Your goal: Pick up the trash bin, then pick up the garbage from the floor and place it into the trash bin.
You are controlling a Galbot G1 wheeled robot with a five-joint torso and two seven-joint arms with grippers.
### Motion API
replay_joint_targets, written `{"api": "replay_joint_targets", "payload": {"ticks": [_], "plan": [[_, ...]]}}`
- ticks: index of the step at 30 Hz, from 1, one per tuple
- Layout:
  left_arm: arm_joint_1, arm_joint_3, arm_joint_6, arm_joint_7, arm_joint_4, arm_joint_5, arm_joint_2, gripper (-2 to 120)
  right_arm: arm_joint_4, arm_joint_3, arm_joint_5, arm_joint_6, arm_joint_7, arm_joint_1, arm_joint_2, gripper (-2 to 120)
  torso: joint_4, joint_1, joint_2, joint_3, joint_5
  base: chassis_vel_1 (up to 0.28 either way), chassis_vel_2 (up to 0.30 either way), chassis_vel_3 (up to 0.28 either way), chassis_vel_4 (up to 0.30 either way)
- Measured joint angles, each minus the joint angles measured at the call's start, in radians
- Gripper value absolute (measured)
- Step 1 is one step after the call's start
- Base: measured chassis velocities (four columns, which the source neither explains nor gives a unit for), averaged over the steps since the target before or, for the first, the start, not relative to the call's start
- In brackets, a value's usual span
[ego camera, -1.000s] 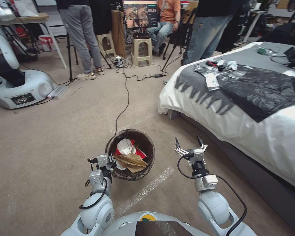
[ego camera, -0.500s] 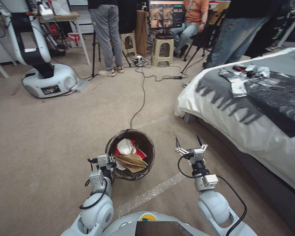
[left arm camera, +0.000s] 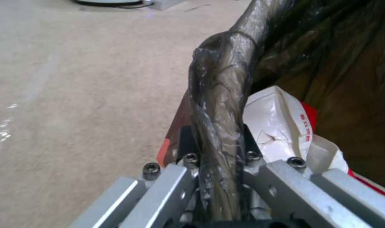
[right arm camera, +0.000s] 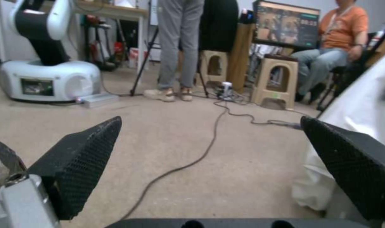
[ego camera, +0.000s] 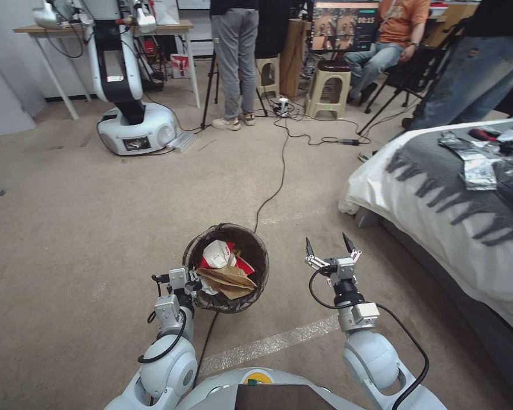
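At left, low: left gripper [ego camera: 195,283] clamped on the liner-wrapped rim of the trash bin [ego camera: 250,242].
Bin contents: brown paper bag [ego camera: 229,280], red-and-white packet [ego camera: 218,254].
To the bin's right: right gripper [ego camera: 329,247], fingers spread, empty, nearer the bed [ego camera: 438,222].
Left wrist view: rim [left arm camera: 220,104] pinched between the jaws, hidden in the head view.
Carpet ahead: no litter visible.

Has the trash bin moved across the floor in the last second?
Yes. The trash bin, gripped at its rim by the left end effector, now hangs over the black floor cable, which earlier ended behind it; the robot carried it leftward.
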Motion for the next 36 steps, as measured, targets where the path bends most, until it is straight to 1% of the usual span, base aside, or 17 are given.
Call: {"api": "replay_joint_targets", "payload": {"ticks": [11, 18, 25, 30, 33, 34, 36], "plan": [[0.001, -0.001, 0.000, 0.000, -0.009, 0.010, -0.002, 2, -0.005, -0.001, -0.001, 0.001, 0.005, 0.004, 0.004, 100, 0.0001, 0.000, 0.000, 0.000, 0.0001, 0.044, 0.038, 0.048, 0.047], [-0.001, -0.005, 0.009, 0.001, -0.032, 0.009, -0.001, 2, -0.007, 0.003, 0.000, 0.001, 0.013, 0.010, 0.002, 100, -0.0001, 0.000, 0.000, 0.000, 0.0000, 0.000, 0.000, 0.000, 0.000], [-0.009, -0.012, 0.026, 0.005, -0.058, -0.017, 0.013, 2, -0.012, 0.017, 0.004, 0.000, 0.021, 0.018, 0.003, 100, 0.0000, 0.000, 0.000, 0.000, 0.0001, 0.000, 0.000, 0.000, 0.000], [-0.021, -0.027, 0.044, -0.015, -0.080, -0.057, 0.020, 2, -0.012, 0.023, 0.009, -0.002, 0.024, 0.022, 0.002, 100, 0.0000, 0.000, 0.000, 0.000, 0.0000, 0.000, 0.000, 0.000, 0.000], [-0.029, -0.051, 0.080, -0.063, -0.118, -0.158, 0.036, 2, -0.011, 0.024, 0.011, -0.004, 0.026, 0.023, 0.004, 100, 0.0000, 0.000, 0.000, 0.000, 0.0000, 0.000, 0.000, 0.000, 0.000], [-0.029, -0.051, 0.080, -0.063, -0.118, -0.158, 0.036, 2, -0.011, 0.024, 0.011, -0.004, 0.026, 0.023, 0.004, 100, 0.0000, 0.000, 0.000, 0.000, 0.0000, 0.000, 0.000, 0.000, 0.000], [-0.032, -0.061, 0.096, -0.087, -0.135, -0.214, 0.047, 2, -0.010, 0.023, 0.011, -0.006, 0.027, 0.024, 0.005, 100, 0.0000, 0.000, 0.000, 0.000, 0.0000, 0.000, 0.000, 0.000, 0.000]]}}
